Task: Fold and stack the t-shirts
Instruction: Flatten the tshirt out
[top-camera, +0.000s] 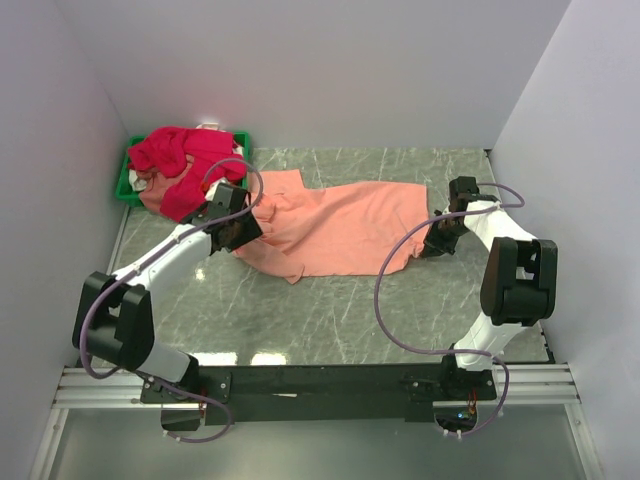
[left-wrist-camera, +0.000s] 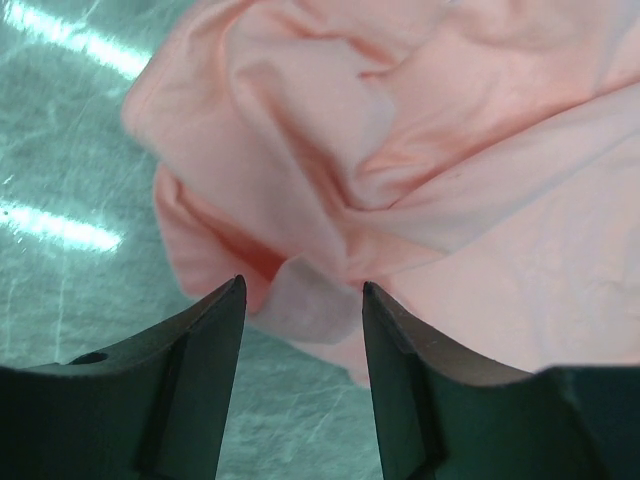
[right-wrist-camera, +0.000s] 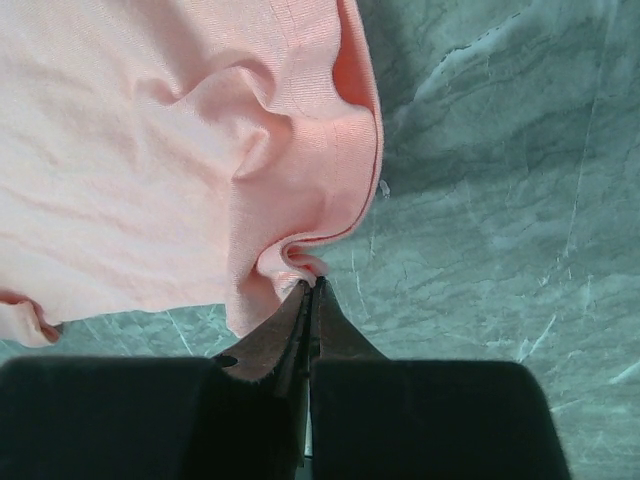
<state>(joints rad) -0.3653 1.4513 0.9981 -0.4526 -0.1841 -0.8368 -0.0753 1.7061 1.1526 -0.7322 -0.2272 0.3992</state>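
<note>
The grey-green marbled stone-look table top (top-camera: 330, 300) fills the overhead view. Across its middle the plain salmon-peach cloth t-shirt (top-camera: 340, 225) lies spread in a long band running from 9 o'clock to 3 o'clock, rumpled at its 9 o'clock end. A heap of crimson-pink cloth t-shirts (top-camera: 185, 165) sits at the table's 10 o'clock corner, piled in and spilling over the small green plastic bin (top-camera: 122, 188), of which only rim pieces show. Only this overhead view shows the heap, the bin and both arms. It places the left gripper (top-camera: 248, 222) at the salmon shirt's 9 o'clock end and the right gripper (top-camera: 430, 246) at its 3 o'clock edge, but it is too coarse to show how either pair of jaws stands. The wrist cameras supply that. In the left wrist view the two dark fingers (left-wrist-camera: 200, 350) stand apart with a clear gap. A pale, bunched fold of the salmon shirt shows in that gap and spreads away toward 12 and 2 o'clock, with bare table toward 9 o'clock. Whether the tips touch the cloth cannot be told. In the right wrist view the jaws are pressed together, pinching a small puckered bit of the shirt's ribbed hem right at their tips. The cloth fans out from there toward 10 and 12 o'clock, with table toward 3 o'clock.
</note>
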